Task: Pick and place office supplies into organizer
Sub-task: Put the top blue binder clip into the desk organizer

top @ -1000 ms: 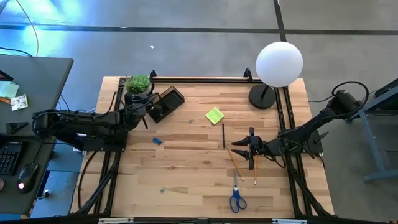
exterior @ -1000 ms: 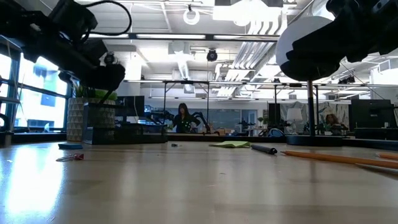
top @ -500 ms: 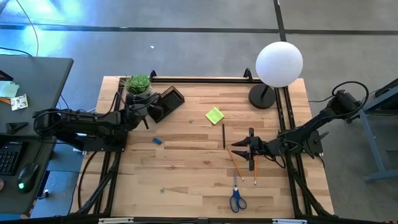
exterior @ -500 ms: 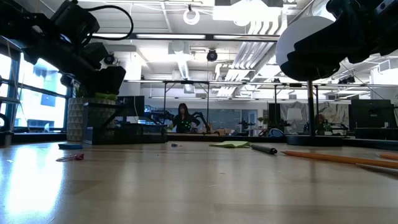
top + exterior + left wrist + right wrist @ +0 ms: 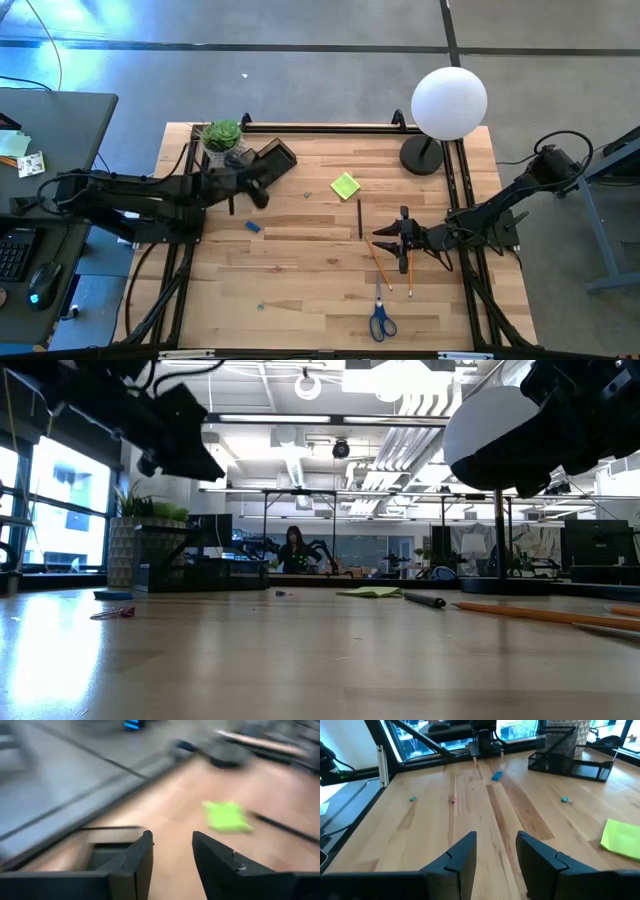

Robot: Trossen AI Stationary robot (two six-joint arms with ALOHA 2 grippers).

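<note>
The right end effector [image 5: 393, 236], fingers spread and holding nothing, hangs well above the right half of the worktop [image 5: 300, 270], right beside the pencils [image 5: 380, 266]. The two pencils lie just below it in the high view, side by side, their long axes running roughly front to back across the worktop and crosswise to the arm's reach. A dark pen [image 5: 360, 218] lies just beside the end effector toward the worktop's middle, also running front to back. The scissors [image 5: 381, 320] sit near the front edge, past the pencils. The sticky pad [image 5: 345, 186] lies farther off, between the pen and the organizer [image 5: 278, 158].

The left end effector [image 5: 250, 190], fingers parted and empty, hovers at the organizer's near edge in the rear left, beside the potted plant [image 5: 222, 134]. Its wrist camera looks across the organizer's rim [image 5: 107, 851] toward the sticky pad [image 5: 227, 816] and the pen [image 5: 285, 826] beyond. A small blue piece [image 5: 254, 226] lies just beside this arm, toward the front.

By position, the right arm is plainly nearer the pencils, pen and scissors; the left is nearer the organizer and blue piece. A pencil grasp likely wants the fingers closing across the shaft, not along it. The organizer lies well apart from the right end effector, across the worktop to the rear left.
</note>
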